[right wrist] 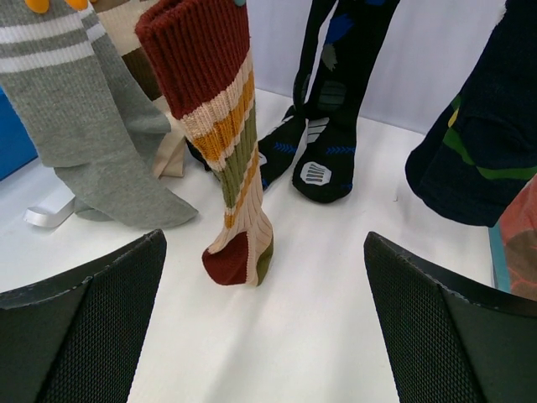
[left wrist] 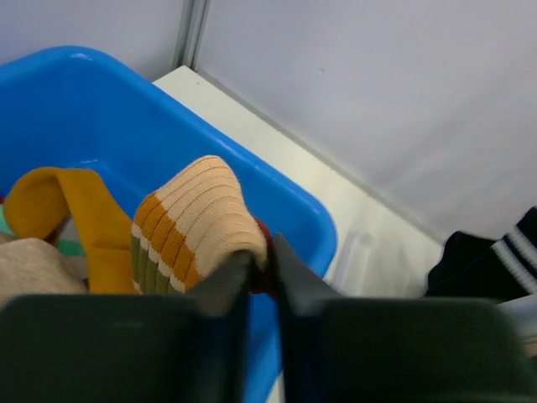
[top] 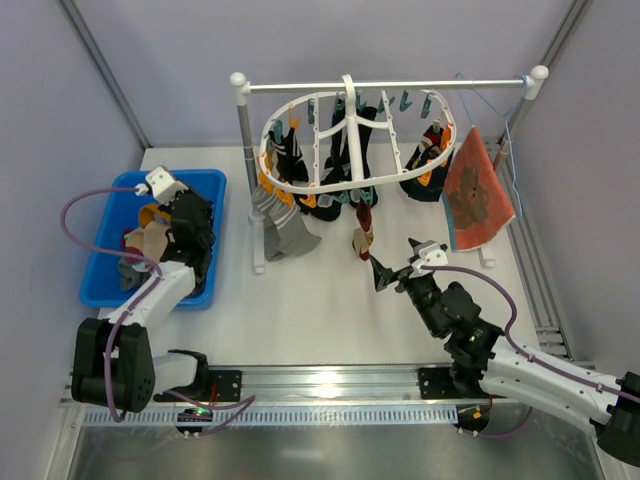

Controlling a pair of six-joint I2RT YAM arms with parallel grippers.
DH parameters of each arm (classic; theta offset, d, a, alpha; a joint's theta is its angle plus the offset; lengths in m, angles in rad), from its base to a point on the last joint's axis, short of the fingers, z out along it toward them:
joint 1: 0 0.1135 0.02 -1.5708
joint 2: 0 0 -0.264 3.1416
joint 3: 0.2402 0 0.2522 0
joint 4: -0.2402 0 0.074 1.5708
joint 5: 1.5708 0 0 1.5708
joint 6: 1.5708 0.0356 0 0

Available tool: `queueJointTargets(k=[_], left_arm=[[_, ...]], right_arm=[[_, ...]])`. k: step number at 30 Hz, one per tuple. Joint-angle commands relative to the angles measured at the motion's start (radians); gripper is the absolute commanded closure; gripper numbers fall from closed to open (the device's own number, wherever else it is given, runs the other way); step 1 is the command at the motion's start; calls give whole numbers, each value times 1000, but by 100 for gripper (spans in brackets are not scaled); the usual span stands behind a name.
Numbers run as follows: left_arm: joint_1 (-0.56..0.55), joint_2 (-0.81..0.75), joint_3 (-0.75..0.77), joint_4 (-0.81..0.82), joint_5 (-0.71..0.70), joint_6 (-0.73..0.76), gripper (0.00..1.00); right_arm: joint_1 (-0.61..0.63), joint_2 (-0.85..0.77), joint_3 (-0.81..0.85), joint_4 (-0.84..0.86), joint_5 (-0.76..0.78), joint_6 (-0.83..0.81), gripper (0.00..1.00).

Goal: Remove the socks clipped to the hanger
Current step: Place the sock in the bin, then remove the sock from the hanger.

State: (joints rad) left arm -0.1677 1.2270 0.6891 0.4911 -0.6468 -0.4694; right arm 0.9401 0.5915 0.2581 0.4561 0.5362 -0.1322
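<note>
The white oval hanger (top: 352,130) hangs from a rail, with socks clipped to it. Among them are a grey sock (top: 285,225) (right wrist: 92,134), a maroon, beige and olive striped sock (top: 364,235) (right wrist: 222,109), black socks (top: 350,150) (right wrist: 323,159) and a dark navy sock (top: 430,170) (right wrist: 470,159). My right gripper (top: 392,270) (right wrist: 264,238) is open, well above the table and facing the striped sock's toe without touching it. My left gripper (top: 168,215) (left wrist: 262,252) is over the blue bin (top: 110,270) (left wrist: 75,92), shut on the edge of a beige and orange striped sock (left wrist: 193,218).
The bin also holds a mustard sock (left wrist: 75,210) and other socks. The white and grey rail stand (top: 400,86) carries the hanger. A thin blue wire hanger (top: 490,110) on the rail holds an orange-red flower-print cloth (top: 478,190) (right wrist: 516,243) at the right.
</note>
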Motion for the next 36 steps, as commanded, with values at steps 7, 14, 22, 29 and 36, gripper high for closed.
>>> queueJointTargets(k=[7,14,22,29,36], left_arm=[[8,13,52,-55,-70,-48,0],[-21,-96,6,-60,-85,-44,0],[-249,-165,-52,59,-206,110,0],[-573,-219,-187,312,-322,253,1],[-888,-61,-223,683,-447,573,0]], right_arm=[[-3,-7,9,42,-2,11,0],[-3,-5,9,42,-1,13,0],[-3,-38,-2,44,8,17,0],[-4,-76,-17,42,7,31,0],[-9,-81,-20,44,22,36,0]])
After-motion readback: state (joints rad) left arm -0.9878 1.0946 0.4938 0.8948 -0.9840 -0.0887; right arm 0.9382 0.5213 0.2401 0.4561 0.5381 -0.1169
